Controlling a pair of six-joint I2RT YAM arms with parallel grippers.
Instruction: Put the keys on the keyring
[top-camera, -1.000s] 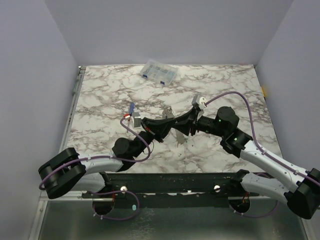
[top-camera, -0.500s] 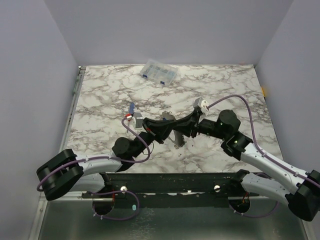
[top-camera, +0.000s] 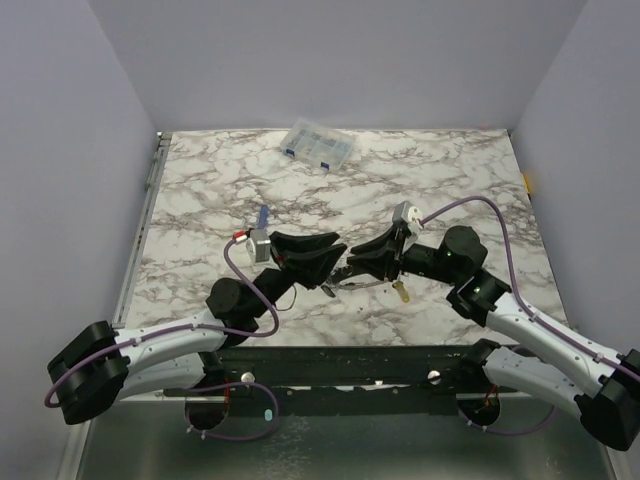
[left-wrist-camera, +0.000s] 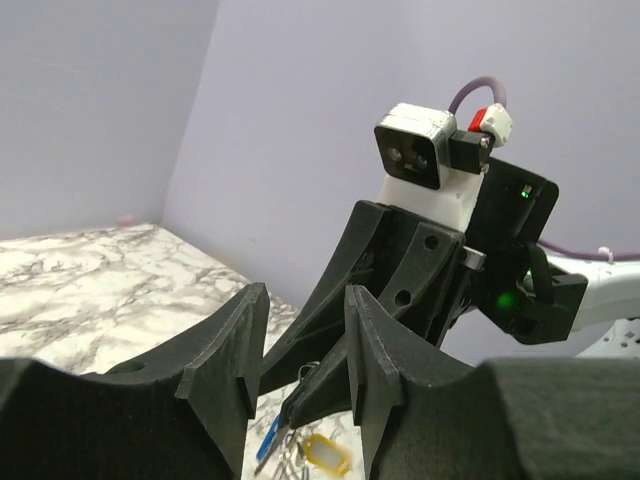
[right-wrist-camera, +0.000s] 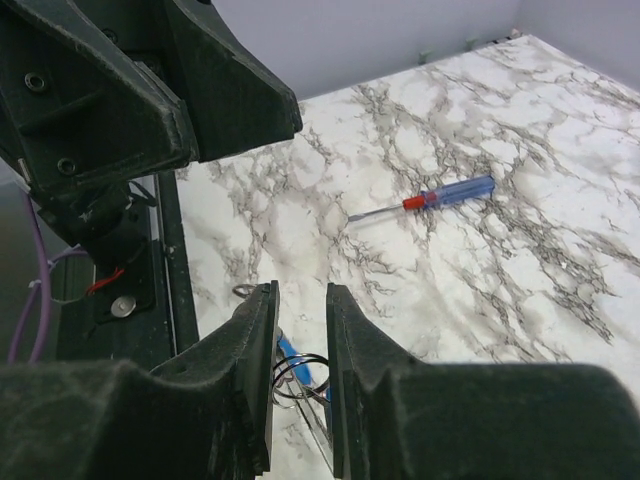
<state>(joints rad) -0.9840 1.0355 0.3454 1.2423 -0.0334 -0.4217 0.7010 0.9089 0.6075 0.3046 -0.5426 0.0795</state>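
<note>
Thin dark wire keyring (right-wrist-camera: 300, 362), blue- and yellow-tagged keys (left-wrist-camera: 325, 455) bunched close against it.

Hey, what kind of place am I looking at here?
Most likely a robot test booth, not a home or workshop: plain lilac walls box in a marble-patterned table, and a left arm and a right arm are bolted to a rail at its near edge.

Marble-pattern table (top-camera: 200, 190): clear compartment box (top-camera: 318, 146) at far edge, screwdriver (right-wrist-camera: 420, 201) mid-left.
</note>
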